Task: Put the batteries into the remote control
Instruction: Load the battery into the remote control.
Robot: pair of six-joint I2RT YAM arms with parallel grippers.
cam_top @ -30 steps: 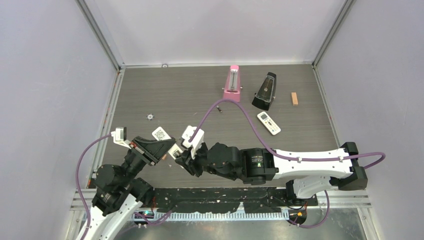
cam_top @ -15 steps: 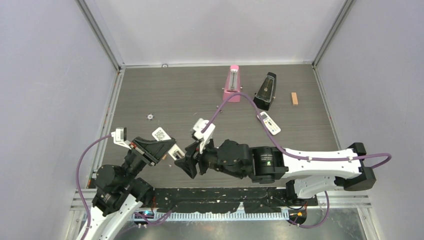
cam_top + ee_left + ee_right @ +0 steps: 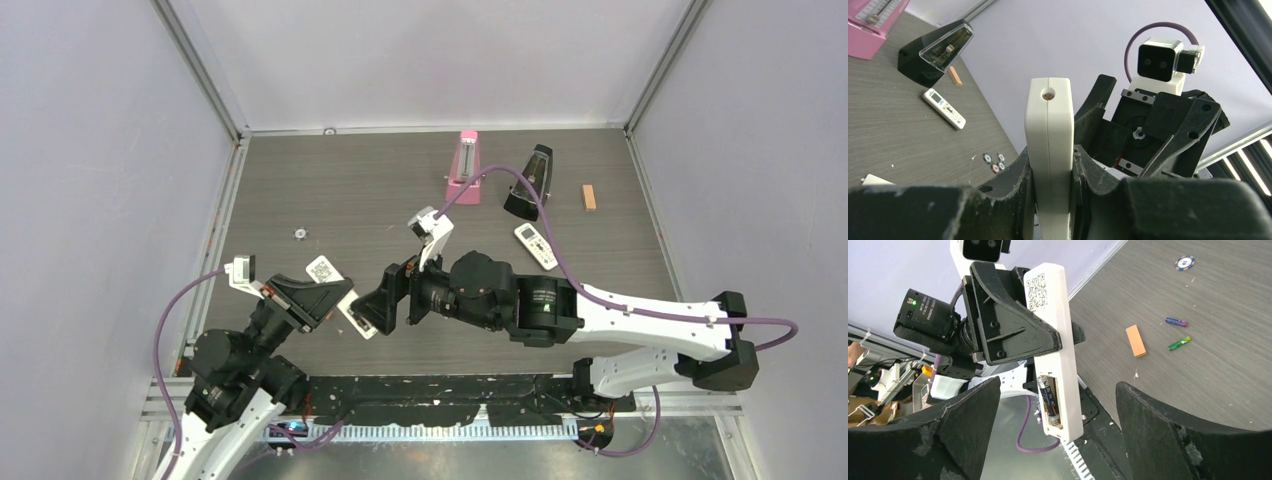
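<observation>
My left gripper point(image 3: 1050, 167) is shut on the slim white remote control point(image 3: 1049, 125) and holds it off the table, back side toward the right arm. From the right wrist, the remote control point(image 3: 1055, 335) shows a QR sticker and an open compartment at its lower end. A dark battery point(image 3: 1049, 397) lies in that compartment. My right gripper point(image 3: 1060, 440) is open, its fingers wide on either side of the remote's lower end and touching nothing. A purple battery point(image 3: 1176, 321) and a green battery point(image 3: 1179, 343) lie loose on the table. From above, the right gripper point(image 3: 385, 298) faces the left gripper point(image 3: 335, 300).
An orange block point(image 3: 1135, 340) lies next to the loose batteries, and a poker chip point(image 3: 1185, 262) lies farther off. At the back of the table are a pink metronome point(image 3: 465, 167), a black metronome point(image 3: 530, 183), another orange block point(image 3: 589, 197) and a broader white remote point(image 3: 537, 246).
My right gripper has opened wide and risen a little, still close to the remote control. The left gripper and the remote control have not moved.
</observation>
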